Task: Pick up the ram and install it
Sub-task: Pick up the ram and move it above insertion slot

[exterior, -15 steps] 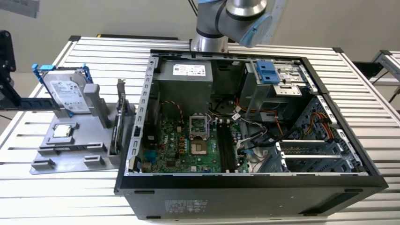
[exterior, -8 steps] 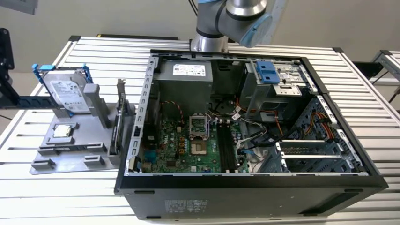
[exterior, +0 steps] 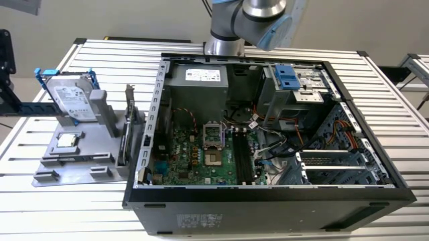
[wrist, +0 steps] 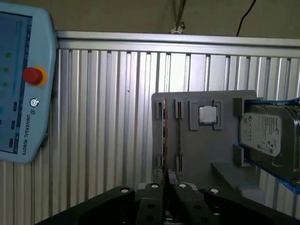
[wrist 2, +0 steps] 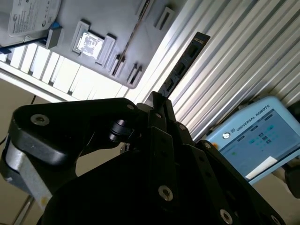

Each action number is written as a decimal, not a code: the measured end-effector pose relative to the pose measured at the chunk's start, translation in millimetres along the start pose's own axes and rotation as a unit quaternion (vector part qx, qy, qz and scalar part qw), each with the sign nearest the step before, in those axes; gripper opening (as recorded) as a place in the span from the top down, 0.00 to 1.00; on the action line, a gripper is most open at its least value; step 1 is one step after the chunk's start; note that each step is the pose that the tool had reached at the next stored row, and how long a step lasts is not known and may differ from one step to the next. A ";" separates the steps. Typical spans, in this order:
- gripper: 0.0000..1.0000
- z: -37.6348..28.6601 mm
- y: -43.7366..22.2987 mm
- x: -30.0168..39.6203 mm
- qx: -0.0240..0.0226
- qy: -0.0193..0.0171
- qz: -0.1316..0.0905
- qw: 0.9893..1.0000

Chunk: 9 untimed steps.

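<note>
Because the upper edge of the exterior view cuts off the silver-and-light-blue robot arm, its wrist end lies beyond the frame. In both wrist views the black, angular metal gripper is clenched on the ram, a long, narrow, flat dark circuit-board stick. The jaws are parted only by the board's thickness, and the gripped end is hidden between the fingers. The first wrist view shows the stick edge-on as a thin brownish line. It overlaps a grey moulded plastic tray that carries a silver hard drive in a blue frame, a small square silver processor and a thin card standing edge-on. The second wrist view shows its flat face with dark rectangular chips, held above the ribbed aluminium table. A light-blue pendant with a round red button lies on that table. The open black metal computer case fills the centre and right of the exterior view, with a green motherboard and long black slots at lower centre
</note>
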<state>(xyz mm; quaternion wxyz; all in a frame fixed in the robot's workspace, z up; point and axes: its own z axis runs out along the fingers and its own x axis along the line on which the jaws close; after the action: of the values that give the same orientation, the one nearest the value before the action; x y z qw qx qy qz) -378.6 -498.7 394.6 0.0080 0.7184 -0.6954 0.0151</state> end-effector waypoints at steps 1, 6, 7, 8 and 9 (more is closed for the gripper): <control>1.00 0.0 -0.8 -0.1 0.000 0.000 0.000 1.000; 1.00 0.1 -5.3 -0.5 0.000 0.000 0.000 1.000; 1.00 0.1 -6.2 -0.6 0.000 0.000 0.000 1.000; 1.00 0.1 -7.0 -0.7 0.000 0.000 0.000 1.000; 1.00 0.1 -7.9 -0.8 0.000 0.000 0.000 1.000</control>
<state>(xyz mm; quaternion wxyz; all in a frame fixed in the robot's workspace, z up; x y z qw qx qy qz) -370.7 -497.6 394.5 0.0079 0.7184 -0.6954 0.0151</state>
